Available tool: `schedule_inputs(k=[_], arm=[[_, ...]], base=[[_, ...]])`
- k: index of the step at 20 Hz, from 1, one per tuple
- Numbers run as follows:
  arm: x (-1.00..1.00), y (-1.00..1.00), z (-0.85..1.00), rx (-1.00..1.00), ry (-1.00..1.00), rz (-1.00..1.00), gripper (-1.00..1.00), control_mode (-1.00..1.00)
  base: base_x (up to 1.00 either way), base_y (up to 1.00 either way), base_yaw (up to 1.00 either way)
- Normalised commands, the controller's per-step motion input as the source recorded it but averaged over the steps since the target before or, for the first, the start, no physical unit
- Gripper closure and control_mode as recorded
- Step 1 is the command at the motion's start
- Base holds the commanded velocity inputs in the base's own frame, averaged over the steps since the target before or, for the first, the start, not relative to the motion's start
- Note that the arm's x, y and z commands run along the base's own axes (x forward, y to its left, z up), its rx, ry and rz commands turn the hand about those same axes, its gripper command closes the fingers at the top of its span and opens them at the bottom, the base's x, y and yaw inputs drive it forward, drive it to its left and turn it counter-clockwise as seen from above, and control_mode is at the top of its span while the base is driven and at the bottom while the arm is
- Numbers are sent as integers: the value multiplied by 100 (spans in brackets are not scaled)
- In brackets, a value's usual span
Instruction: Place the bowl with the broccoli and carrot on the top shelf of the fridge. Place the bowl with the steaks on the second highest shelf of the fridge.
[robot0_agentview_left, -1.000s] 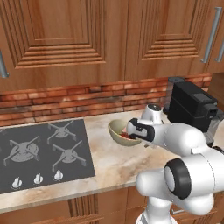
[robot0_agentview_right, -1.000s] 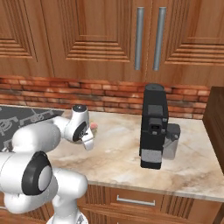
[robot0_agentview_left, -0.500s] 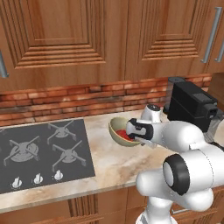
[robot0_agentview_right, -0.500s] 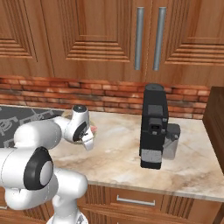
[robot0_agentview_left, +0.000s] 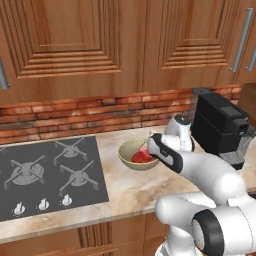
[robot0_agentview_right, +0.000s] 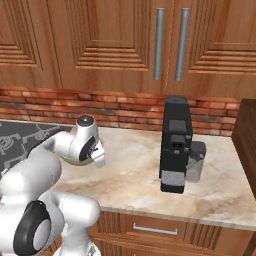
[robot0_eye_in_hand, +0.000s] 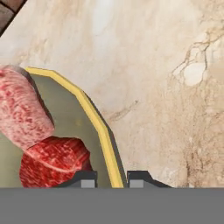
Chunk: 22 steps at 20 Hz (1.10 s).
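Note:
A tan bowl (robot0_agentview_left: 128, 150) with a yellow rim (robot0_eye_in_hand: 94, 116) stands on the marble counter beside the stove and holds the steaks (robot0_agentview_left: 142, 157). In the hand view a pale pink slab (robot0_eye_in_hand: 19, 109) lies over a darker red one (robot0_eye_in_hand: 52, 159). My gripper (robot0_agentview_left: 150, 146) reaches down at the bowl's right side. Its two dark tips (robot0_eye_in_hand: 112, 179) are shut on the rim, one inside the bowl and one outside. The fridge and the bowl with the broccoli and carrot are out of view.
A black coffee machine (robot0_agentview_left: 220, 127) (robot0_agentview_right: 175, 145) stands on the counter to the right of the bowl. The gas stove (robot0_agentview_left: 45, 172) lies to its left. A brick wall runs behind, with wooden cabinets (robot0_agentview_left: 75, 40) overhead. Bare marble (robot0_agentview_right: 130, 180) stretches toward the front edge.
The jaws have closed from wide open onto the bowl's rim. The arm and the bowl have shifted.

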Motion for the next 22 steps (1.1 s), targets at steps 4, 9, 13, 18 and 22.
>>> schedule_inputs(k=[4,9,13,18,22], arm=[[-61,13,79,-10,-35,0,100,-100],[-79,17,90,-5,-36,0,100,-100],[-80,3,100,0,-24,0,100,-100],[-65,0,98,1,-6,0,100,-100],[-55,0,64,3,2,0,100,-100]], base=[[0,0,0],[0,0,0],[0,0,0],[0,0,0],[0,0,0]])
